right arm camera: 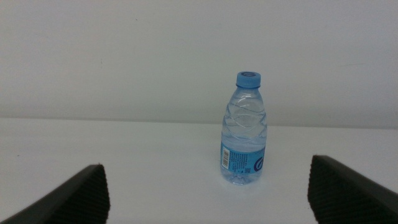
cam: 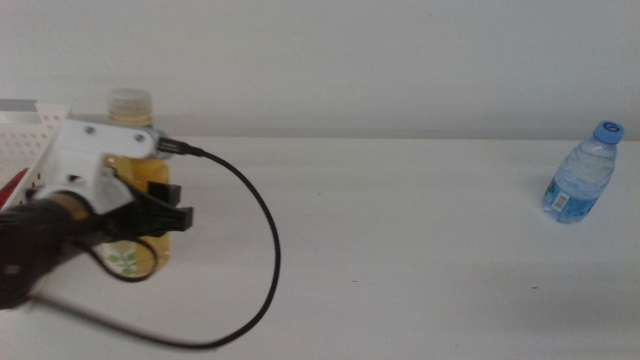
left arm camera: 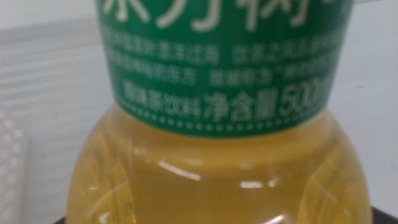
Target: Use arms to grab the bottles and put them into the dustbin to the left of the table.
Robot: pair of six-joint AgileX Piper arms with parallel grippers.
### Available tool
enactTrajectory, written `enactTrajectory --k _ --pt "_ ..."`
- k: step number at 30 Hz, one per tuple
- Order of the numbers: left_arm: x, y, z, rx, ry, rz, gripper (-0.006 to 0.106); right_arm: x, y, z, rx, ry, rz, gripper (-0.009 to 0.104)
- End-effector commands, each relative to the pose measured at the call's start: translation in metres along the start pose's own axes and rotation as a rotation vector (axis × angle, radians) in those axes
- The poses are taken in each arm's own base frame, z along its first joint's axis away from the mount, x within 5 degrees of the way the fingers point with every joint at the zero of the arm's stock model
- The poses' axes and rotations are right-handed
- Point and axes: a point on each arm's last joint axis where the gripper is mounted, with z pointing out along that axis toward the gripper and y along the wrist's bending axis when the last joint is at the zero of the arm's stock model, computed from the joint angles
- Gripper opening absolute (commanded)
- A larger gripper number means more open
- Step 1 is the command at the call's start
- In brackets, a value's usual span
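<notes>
Bottles are what I'm clearing, and the yellow bottle (cam: 137, 190) is the one in hand. My left gripper (cam: 160, 210) is on it at the left end of the surface (cam: 400, 250), jaws closed around its body; the left wrist view is filled by its green label band and amber liquid. The bottle stands just beside the dustbin (cam: 28, 130), whose perforated white wall shows at the left edge. I judge this the carry step — grasped, not yet dropped in. Next I need to lift it clear of the bin's rim, swing left over the opening and let go, keeping the trailing black cable (cam: 262, 260) from snagging.

My right gripper (right arm camera: 208, 186) waits raised with its jaws spread wide, looking at the water bottle (right arm camera: 244, 130) — upright, blue-capped, far off at the right end.
</notes>
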Motion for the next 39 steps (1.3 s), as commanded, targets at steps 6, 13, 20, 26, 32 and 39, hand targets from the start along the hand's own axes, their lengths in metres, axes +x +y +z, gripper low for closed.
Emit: enactTrajectory --k 6,13,20,26,32,39 --pt "-0.022 0.006 -0.074 0.016 0.149 -0.077 -0.002 0.013 0.0 0.0 0.006 0.005 -0.009 0.085" --pt "-0.071 0.042 -0.099 -0.067 0.37 0.057 -0.002 0.013 0.0 0.0 0.006 0.005 -0.009 0.085" --pt "-0.118 0.128 -0.075 -0.069 0.537 0.036 -0.002 0.013 0.0 0.0 0.006 0.005 -0.009 0.085" --pt "-0.123 0.2 -0.029 -0.026 0.711 -0.008 -0.002 0.013 0.0 0.0 0.006 0.005 -0.009 0.085" --pt "-0.106 0.219 0.012 0.011 0.75 -0.034 -0.002 0.013 0.0 0.0 0.006 0.005 -0.009 0.085" --pt "-0.09 0.221 0.023 0.038 0.819 -0.06 0.011 0.013 0.0 0.0 0.006 0.005 -0.009 0.085"
